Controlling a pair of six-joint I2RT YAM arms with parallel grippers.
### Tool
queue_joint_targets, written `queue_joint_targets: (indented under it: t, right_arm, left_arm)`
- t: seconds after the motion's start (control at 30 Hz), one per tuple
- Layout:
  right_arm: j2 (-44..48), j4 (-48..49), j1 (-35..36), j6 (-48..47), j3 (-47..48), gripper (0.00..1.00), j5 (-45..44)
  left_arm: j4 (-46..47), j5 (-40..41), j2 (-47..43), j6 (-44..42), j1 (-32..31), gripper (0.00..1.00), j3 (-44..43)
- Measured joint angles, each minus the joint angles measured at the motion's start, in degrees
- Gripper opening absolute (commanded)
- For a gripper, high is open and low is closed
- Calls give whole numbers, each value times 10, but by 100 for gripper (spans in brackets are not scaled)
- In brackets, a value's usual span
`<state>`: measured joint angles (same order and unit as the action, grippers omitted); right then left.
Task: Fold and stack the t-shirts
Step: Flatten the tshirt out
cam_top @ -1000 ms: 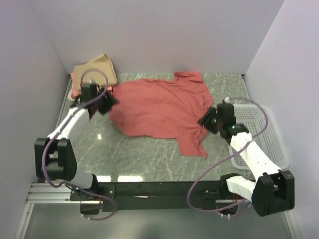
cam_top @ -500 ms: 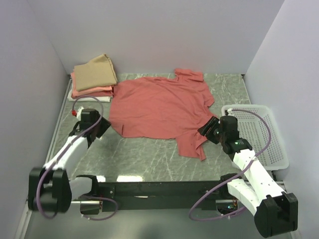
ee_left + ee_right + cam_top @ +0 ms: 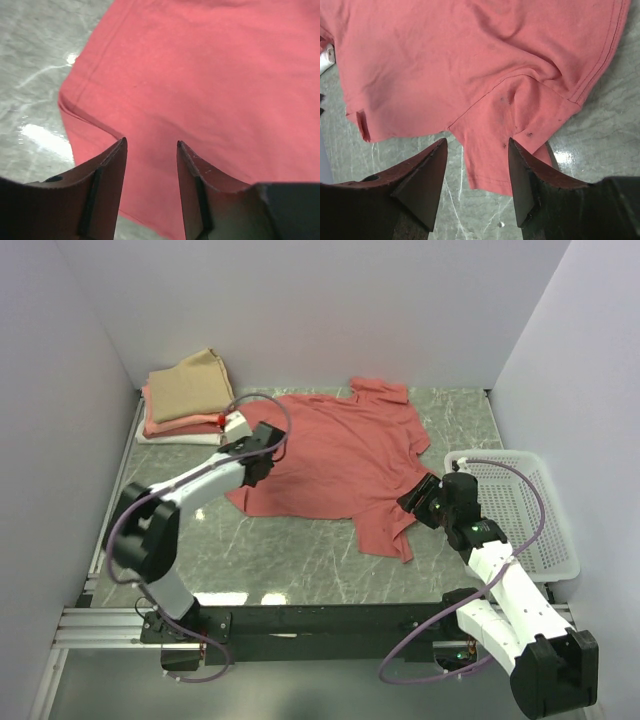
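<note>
Salmon-red t-shirt (image 3: 330, 455) lies spread, its edge under the left end effector (image 3: 151, 143).

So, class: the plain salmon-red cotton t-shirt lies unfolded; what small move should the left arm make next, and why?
Probably lower the left gripper and pinch the plain salmon-red cotton t-shirt near its hem corner: the jaws stand open above the fabric beside that corner, holding nothing, and the shirt is unfolded.

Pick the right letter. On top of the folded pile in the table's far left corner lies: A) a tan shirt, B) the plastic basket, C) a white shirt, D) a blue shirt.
A: the tan shirt tops the pile, with the salmon-pink shirt and the white shirt showing beneath it.
</note>
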<state>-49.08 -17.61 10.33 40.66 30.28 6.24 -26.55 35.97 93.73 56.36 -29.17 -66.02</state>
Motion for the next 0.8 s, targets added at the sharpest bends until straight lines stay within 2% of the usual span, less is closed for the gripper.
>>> queue_joint_targets:
  t: [0.1,0.27,0.8]
  right_arm:
    - [3,-2,0,-1,0,59,0]
    - [8,-6,0,-2,0,58,-2]
    - [15,-9,0,-2,0,58,-2]
  left_arm:
    - [-50,64,67,0,-29,54,-37]
    - [-97,104,109,-3,-45,54,-42]
    - [-92,117,149,-34,-43,54,-44]
